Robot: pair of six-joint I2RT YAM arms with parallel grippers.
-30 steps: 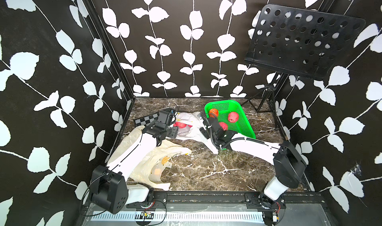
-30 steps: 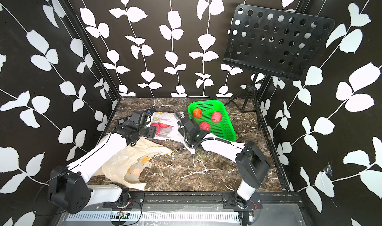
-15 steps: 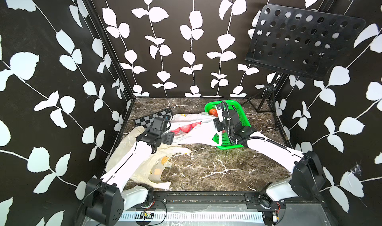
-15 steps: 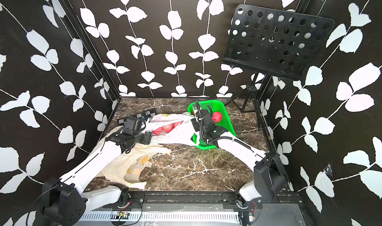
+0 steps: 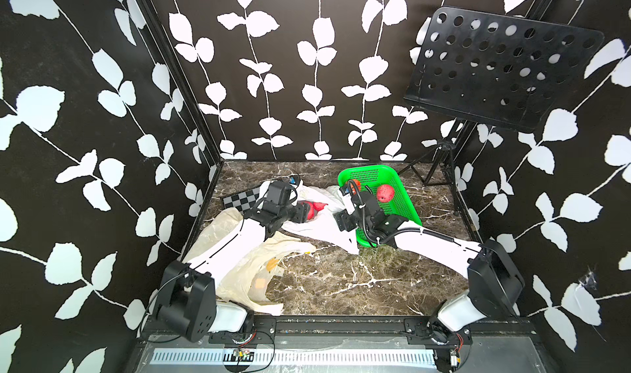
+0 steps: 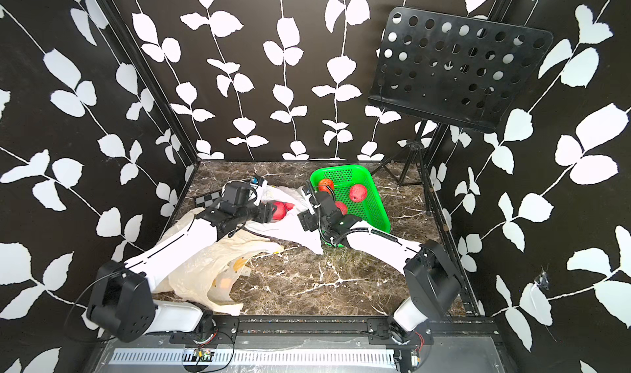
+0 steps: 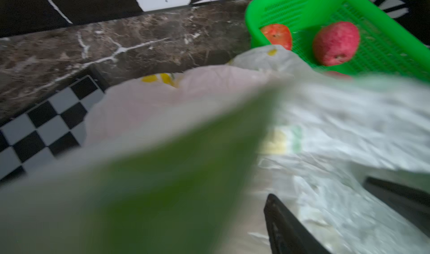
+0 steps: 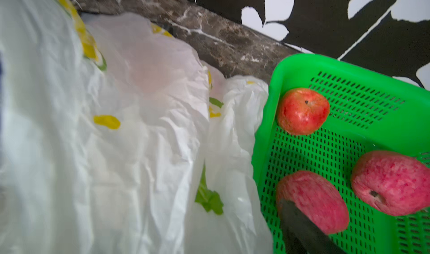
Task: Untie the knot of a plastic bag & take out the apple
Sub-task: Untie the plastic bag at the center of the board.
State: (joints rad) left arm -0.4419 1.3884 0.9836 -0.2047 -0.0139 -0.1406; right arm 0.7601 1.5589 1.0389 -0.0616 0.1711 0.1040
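Observation:
The white plastic bag point(image 5: 321, 229) lies slack on the marble between my arms, with red apples point(image 5: 312, 209) showing at its mouth. Its knot is out of view. My left gripper point(image 5: 302, 215) sits right against those apples, open, and a blurred fold of bag point(image 7: 162, 171) hides one finger. My right gripper point(image 6: 324, 200) is open at the near-left edge of the green basket point(image 5: 406, 204). One of its fingers point(image 8: 300, 227) rests beside an apple point(image 8: 311, 199) lying in the basket. Two more apples point(image 8: 302, 111) point(image 8: 391, 183) lie there.
A cream plastic bag point(image 5: 246, 269) is spread at the front left under the left arm. A checkerboard card point(image 5: 239, 200) lies at the back left. A black music stand point(image 5: 495, 67) on a tripod point(image 5: 440, 173) stands at the back right.
My right gripper drew back a little to the near-left edge of the basket. The bag was pulled taut half a second ago and now lies slack. My left gripper returned to the bagged apples.

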